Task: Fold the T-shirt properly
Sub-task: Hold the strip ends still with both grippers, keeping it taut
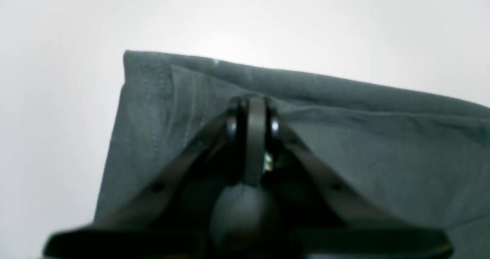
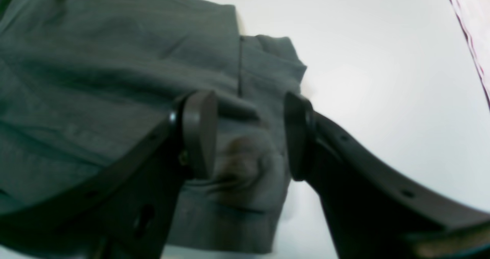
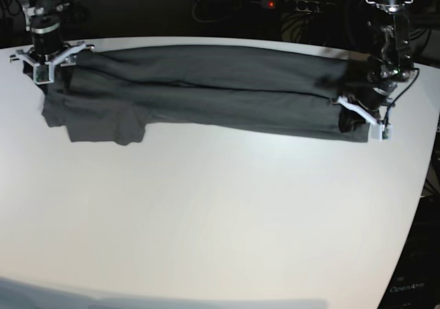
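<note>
The T-shirt (image 3: 206, 92) lies along the far edge of the white table (image 3: 220, 212), folded lengthwise into a long dark grey band that runs almost from the far-left corner to the right edge. Its fabric is thin and matte, with soft wrinkles, a lengthwise crease and a short sleeve (image 3: 117, 126) that juts toward the table's middle near the left end. The left gripper (image 1: 253, 109) has its smooth black curved fingers pressed together, with a fold of the shirt pinched between the rounded pads at the band's right end. The right gripper (image 2: 250, 134) hangs over the left end with a clear gap between its flat oval pads (image 2: 199, 132), and bunched cloth shows below it, ungripped.
</note>
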{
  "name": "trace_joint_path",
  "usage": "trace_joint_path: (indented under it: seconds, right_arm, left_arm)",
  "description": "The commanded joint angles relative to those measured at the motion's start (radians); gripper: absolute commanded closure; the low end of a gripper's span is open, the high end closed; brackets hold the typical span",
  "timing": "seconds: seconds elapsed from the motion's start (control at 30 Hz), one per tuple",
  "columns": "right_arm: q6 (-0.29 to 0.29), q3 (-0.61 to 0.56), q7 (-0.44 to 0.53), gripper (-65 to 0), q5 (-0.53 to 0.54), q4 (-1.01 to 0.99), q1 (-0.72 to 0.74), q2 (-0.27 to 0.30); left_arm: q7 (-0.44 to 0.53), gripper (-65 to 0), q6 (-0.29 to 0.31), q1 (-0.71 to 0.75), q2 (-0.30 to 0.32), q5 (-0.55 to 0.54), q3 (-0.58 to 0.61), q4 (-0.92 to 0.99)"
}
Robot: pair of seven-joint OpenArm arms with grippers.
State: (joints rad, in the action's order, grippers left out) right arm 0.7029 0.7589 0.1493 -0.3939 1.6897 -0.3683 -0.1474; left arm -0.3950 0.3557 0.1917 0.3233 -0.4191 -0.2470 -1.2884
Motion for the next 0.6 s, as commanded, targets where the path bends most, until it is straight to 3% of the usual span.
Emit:
trace_joint_path:
  seconds: [0.0,0.27,0.57]
  right_arm:
    - [-0.005,0.001,0.028,-28.9,0.014,0.017,-0.002,0.015]
    - [-0.005,-0.063,0.020,-28.9,0.013,0.008,-0.041,0.098]
    - [-0.005,-0.137,0.025,-28.9,0.002,0.008,-0.096,0.141]
  left_arm:
    - [-0.157,-3.3,-0.043,0.033,-0.002,0.085,0.005,0.019]
    - [-0.157,-3.3,-0.043,0.033,-0.003,0.085,0.005,0.017]
    - [-0.157,-3.3,-0.043,0.033,-0.003,0.085,0.005,0.019]
